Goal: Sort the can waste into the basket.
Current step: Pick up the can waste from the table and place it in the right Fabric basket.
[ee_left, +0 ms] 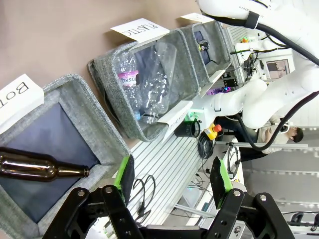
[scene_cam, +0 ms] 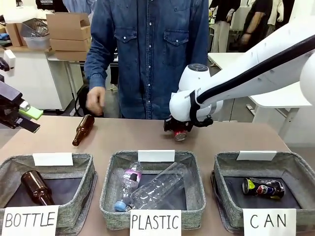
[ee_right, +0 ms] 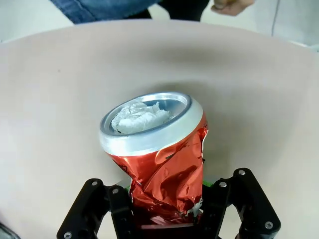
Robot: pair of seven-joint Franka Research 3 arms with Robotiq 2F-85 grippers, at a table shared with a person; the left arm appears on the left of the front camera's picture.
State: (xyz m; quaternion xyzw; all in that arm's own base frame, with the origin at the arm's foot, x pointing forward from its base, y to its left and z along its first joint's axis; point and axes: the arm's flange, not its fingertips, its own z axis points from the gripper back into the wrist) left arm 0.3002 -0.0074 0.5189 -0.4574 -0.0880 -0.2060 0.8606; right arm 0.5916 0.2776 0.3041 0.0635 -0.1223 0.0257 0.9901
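We have the right gripper (ee_right: 167, 219) clenched on the red can (ee_right: 159, 159), its fingers pinching the crumpled lower body so the silver end points away from the wrist; that grip low on the crushed metal looks chosen, we judge, because the creases give the pads something to bite on. In the front view this gripper (scene_cam: 178, 129) sits at the middle of the table (scene_cam: 236, 135), just in front of the person (scene_cam: 147, 54), with the red can (scene_cam: 180, 134) low over the surface; whether it touches the top we cannot tell. The CAN basket (scene_cam: 295, 172) stands at our right, well apart from the held can, and it holds the black can (scene_cam: 263, 188) lying on its side on the dark bottom; so we judge half the sorting done and the carry across to that basket as the step in hand.

Our left gripper (ee_left: 172, 181) hangs with its jaws apart and nothing between them, parked high at the left side by the BOTTLE basket (ee_left: 94, 114), presumably clear of the right arm's path.

The right wrist view gives us the grip itself and white crumpled matter inside the can's mouth, which the front view cannot resolve; the front view gives the three signed baskets in a row and alone shows a loose brown bottle (scene_cam: 83, 130) lying on the table near the person's hand (scene_cam: 95, 101); the left wrist view shows the PLASTIC basket (ee_left: 107, 87) from above with its clear bottles.
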